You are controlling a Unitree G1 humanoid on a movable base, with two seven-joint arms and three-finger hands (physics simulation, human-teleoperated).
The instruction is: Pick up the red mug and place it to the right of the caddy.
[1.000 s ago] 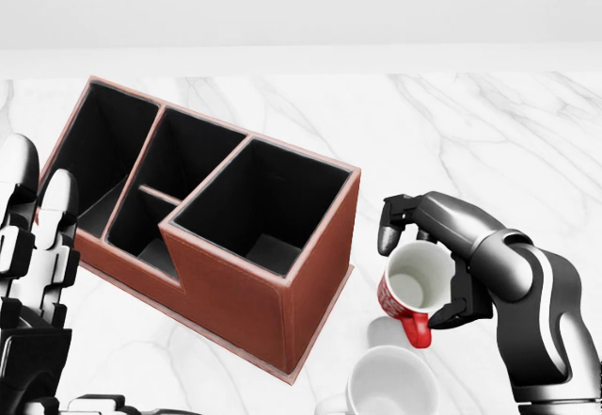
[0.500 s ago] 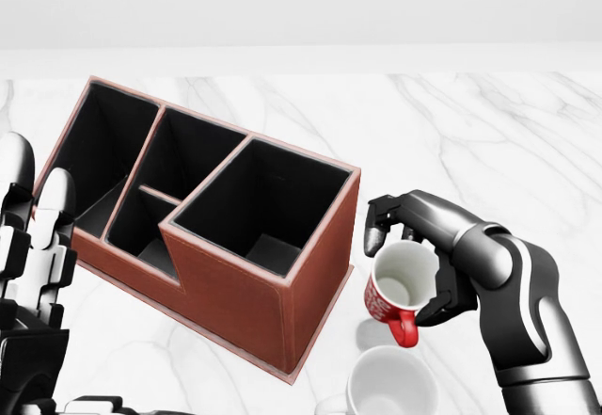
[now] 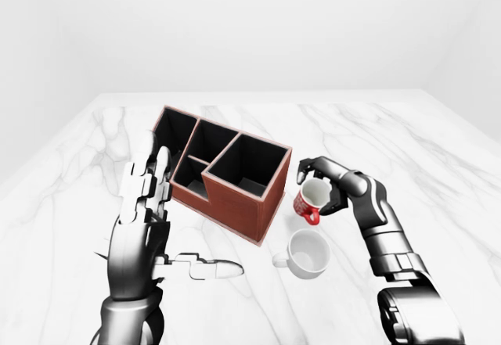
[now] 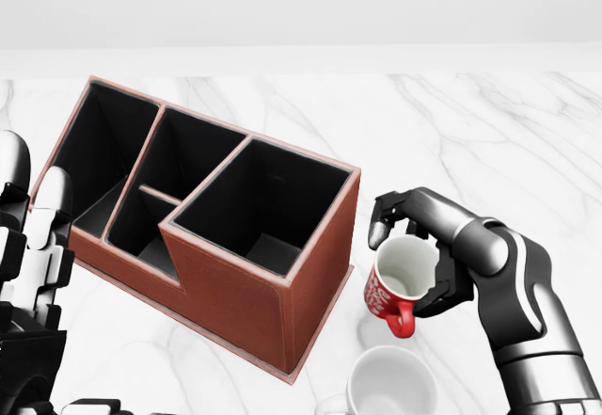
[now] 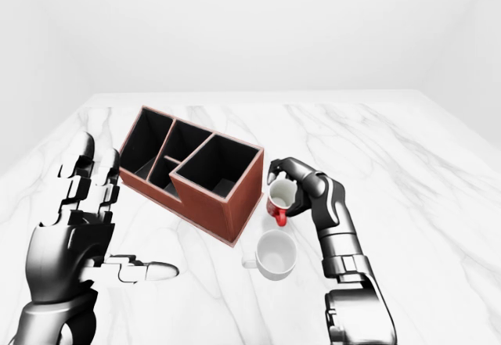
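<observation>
Red mug: glossy red ceramic mug with white inside (image 4: 400, 286), tilted, handle down, lifted just off the caddy's 3 o'clock corner in head view.
Right hand: my right hand (image 4: 420, 250) is clamped around the mug's rim and body.
Caddy: brown leather caddy with four black compartments (image 4: 209, 210), resting on the white marble table (image 3: 438, 173).
White mug: plain white ceramic mug (image 3: 307, 253), at 6 o'clock of the red one, upright.
Left hand: my left hand (image 3: 145, 220) hovers fingers spread, holding nothing, at 9 o'clock of the caddy.

Red mug (image 4: 403, 281) with white inside, tilted, just right of brown four-compartment caddy (image 4: 246, 266)
</observation>
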